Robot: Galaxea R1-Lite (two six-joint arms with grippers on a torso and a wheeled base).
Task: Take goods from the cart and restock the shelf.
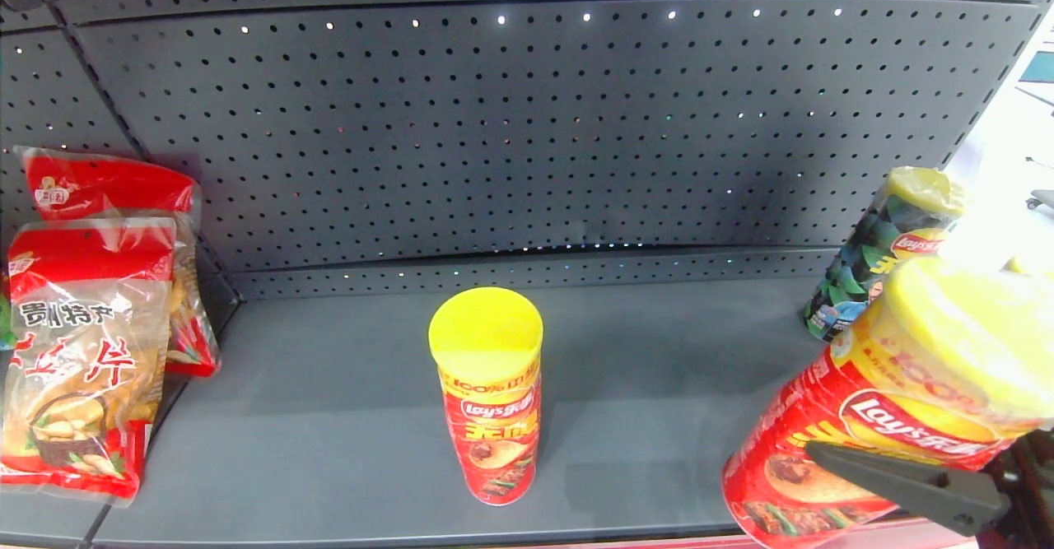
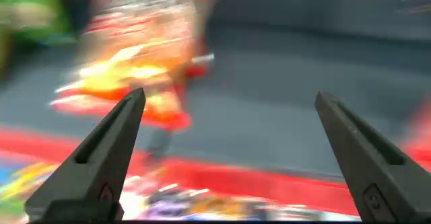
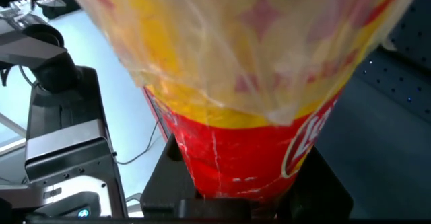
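One red chip can [image 1: 823,442] is clamped by the right gripper [image 3: 246,197]; the left gripper [image 2: 229,96] is held wide open, empty.

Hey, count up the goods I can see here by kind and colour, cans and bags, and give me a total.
Red chip cans: 2 (upright can on the shelf, held can in the right gripper)
Dark leaf-print can: 1
Red snack bags: 2 (front bag, back bag)
Total: 5
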